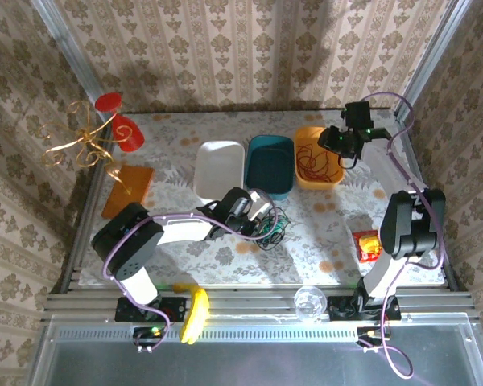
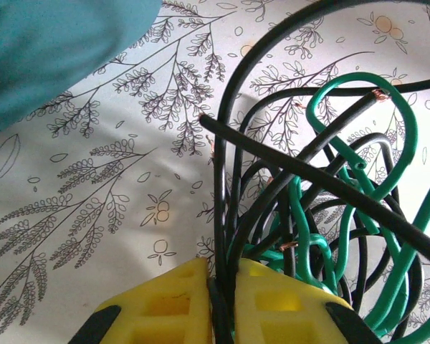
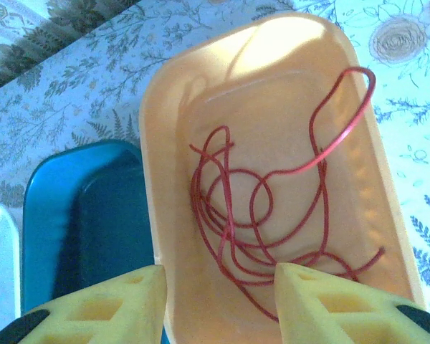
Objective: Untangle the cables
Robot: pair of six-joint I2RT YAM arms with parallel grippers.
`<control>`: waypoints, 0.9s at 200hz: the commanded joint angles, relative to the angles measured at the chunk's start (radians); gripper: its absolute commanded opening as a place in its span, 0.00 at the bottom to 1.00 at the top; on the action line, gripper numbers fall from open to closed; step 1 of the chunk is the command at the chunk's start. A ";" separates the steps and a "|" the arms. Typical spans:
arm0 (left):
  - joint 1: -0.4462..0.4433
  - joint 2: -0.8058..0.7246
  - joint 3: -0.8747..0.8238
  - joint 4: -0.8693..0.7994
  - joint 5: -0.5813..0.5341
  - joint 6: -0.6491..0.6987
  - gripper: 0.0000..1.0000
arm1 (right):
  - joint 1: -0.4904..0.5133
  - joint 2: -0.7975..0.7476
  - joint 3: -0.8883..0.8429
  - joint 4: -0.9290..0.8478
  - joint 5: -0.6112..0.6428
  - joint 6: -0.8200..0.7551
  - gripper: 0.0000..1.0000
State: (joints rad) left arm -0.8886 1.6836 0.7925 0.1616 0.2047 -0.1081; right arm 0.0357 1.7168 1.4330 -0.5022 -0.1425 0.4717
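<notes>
The left pincer [image 2: 222,304] clamped the black cable [image 2: 221,215], likely to pull it free of the green cable [image 2: 413,136]; the right pincer [image 3: 221,297] hung half-open, empty, above the red cable [image 3: 227,186].

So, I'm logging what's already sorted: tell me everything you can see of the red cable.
The red cable is one thin, glossy strand that looks plastic-coated. It lies loose in several overlapping loops on the floor of the orange tray, with one wide arc reaching toward the tray's far end. No other cable lies with it. The right gripper hovers open above the tray, not touching the cable.
</notes>
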 commanded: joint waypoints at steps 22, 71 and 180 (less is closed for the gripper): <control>0.025 -0.034 -0.034 0.035 0.009 0.000 0.12 | 0.147 -0.183 -0.228 -0.025 -0.204 -0.063 0.44; 0.042 -0.042 -0.061 0.064 0.030 -0.009 0.12 | 0.317 -0.311 -0.471 0.031 -0.315 -0.087 0.43; 0.038 -0.042 -0.066 0.040 0.024 -0.006 0.12 | 0.397 -0.133 -0.423 0.100 -0.207 -0.068 0.00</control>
State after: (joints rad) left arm -0.8509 1.6684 0.7452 0.2127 0.2214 -0.1120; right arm 0.4313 1.5925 0.9653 -0.3992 -0.4088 0.4114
